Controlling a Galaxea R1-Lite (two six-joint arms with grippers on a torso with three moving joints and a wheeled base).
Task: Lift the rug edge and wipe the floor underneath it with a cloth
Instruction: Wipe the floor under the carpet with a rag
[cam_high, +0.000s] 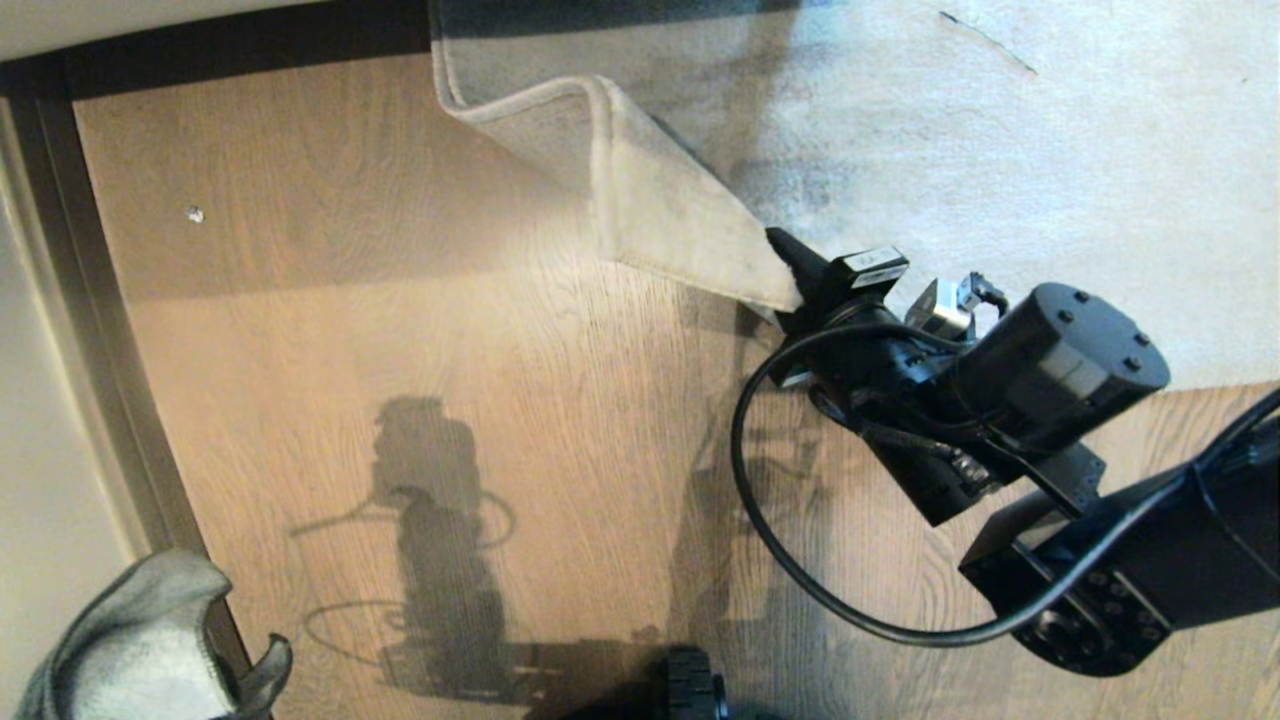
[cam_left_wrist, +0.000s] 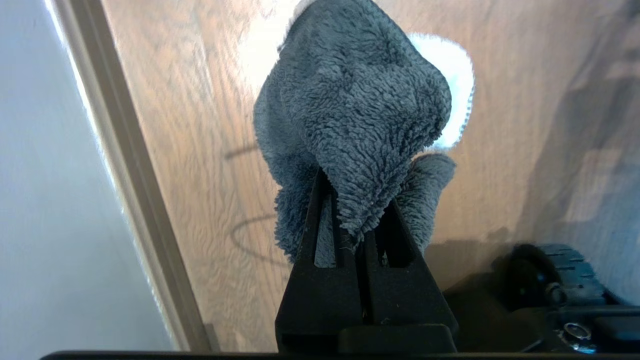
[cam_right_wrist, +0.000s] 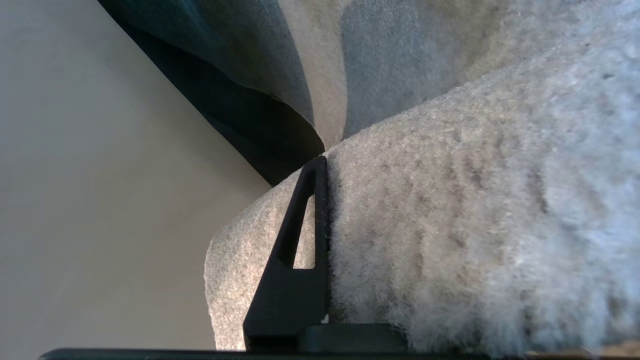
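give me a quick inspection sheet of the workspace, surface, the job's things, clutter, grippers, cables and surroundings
Surface: wood-grain floor, bare where the rug is folded back, with arm shadows on it.
Job's things: rug edge lifted and folded over, beige backing showing; cloth bunched, off the floor.
Clutter: one small pale speck on the floor.
Grippers: right gripper shut on the rug edge at its corner; left gripper shut on the cloth, raised at the robot's left.
Cables: black cable looping off the right arm, hanging free.
Surroundings: dark skirting strip and pale wall to the left; a black wheel of the base at the bottom.
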